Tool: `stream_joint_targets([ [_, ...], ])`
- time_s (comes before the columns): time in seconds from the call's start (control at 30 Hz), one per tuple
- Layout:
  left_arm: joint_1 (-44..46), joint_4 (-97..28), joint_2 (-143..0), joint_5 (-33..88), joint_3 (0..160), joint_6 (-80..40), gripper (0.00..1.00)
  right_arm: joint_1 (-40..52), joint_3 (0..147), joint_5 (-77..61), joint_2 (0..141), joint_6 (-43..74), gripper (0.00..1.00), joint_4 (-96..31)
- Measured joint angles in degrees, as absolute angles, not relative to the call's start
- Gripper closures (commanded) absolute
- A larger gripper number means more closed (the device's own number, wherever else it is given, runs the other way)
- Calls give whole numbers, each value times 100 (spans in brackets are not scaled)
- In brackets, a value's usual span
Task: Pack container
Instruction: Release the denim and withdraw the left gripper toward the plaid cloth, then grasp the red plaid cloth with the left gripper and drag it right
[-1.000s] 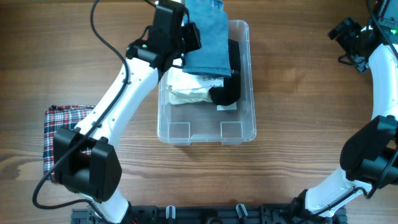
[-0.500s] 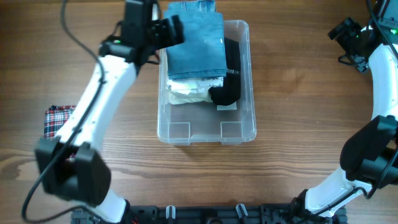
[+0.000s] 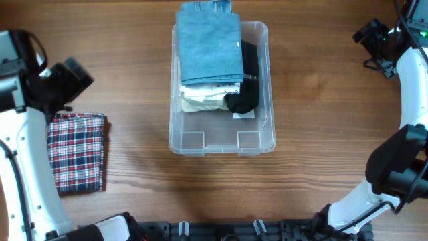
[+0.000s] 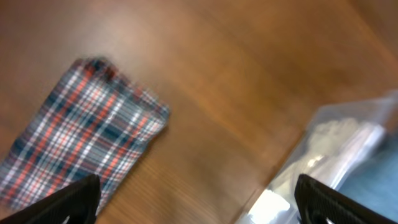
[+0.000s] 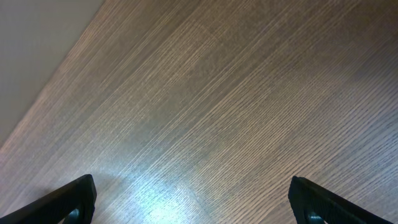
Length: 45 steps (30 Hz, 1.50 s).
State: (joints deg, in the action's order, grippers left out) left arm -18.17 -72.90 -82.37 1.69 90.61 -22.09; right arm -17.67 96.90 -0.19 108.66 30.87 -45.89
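The container (image 3: 221,148), a clear plastic tub, stands in the middle of the table. Folded blue denim (image 3: 210,47) lies across its far left part and overhangs the far rim. Under the denim sit a white bundle (image 3: 203,100) and a black item (image 3: 247,80). A folded red, white and blue plaid cloth (image 3: 77,151) lies on the table at the left. My left gripper (image 3: 75,75) hovers open just beyond it, holding nothing. The left wrist view shows the plaid cloth (image 4: 87,143), the container (image 4: 348,162) and the open left gripper (image 4: 196,208). My right gripper (image 3: 370,32) is open at the far right.
The right wrist view shows only bare wood table (image 5: 217,106) between the fingertips (image 5: 62,202) of the open right gripper (image 5: 196,205). The right arm (image 3: 411,94) curves along the table's right side. The near part of the container shows its bare floor.
My left gripper opened and let go of the blue denim, which now rests on the container. The left arm swung left to the plaid cloth. The right arm stayed still.
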Motion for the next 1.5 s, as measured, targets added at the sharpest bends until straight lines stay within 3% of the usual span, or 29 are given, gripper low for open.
stream_joint_targets([
  [0.03, -1914, -7474, -8274, 172, 9061, -2296, 83, -1767, 9690, -19, 10868, 3087, 0, -4591],
  [0.07, -1984, -7671, -8315, 148, 9061, -2333, 94, -1767, 9690, -19, 10868, 3087, 0, -4587],
  [0.1, -2043, -7815, -8379, 99, 9054, -2346, 96, -1767, 9690, -19, 10868, 3087, 0, -4589],
  [0.4, -2167, -7150, -8510, -388, 7636, -3214, 96, -1767, 9690, -19, 10868, 3087, 0, -4587],
  [0.57, -2670, -6016, -8536, -663, 6659, -3822, 96, -1767, 9690, -19, 10868, 3087, 0, -4584],
  [0.77, -3275, -5638, -8541, -714, 5981, -4226, 96, -1767, 9690, -19, 10868, 3087, 0, -4589],
  [1.07, -3301, -4801, -8547, -731, 4945, -4567, 96, -1767, 9690, -19, 10868, 3087, 0, -4589],
  [1.23, -3301, -4403, -8742, -727, 4818, -4818, 96, -1767, 9690, -19, 10868, 3087, 0, -4589],
  [1.5, -3271, -2724, -9509, -62, 5026, -4925, 96, -1767, 9690, -19, 10868, 3087, 0, -4589],
])
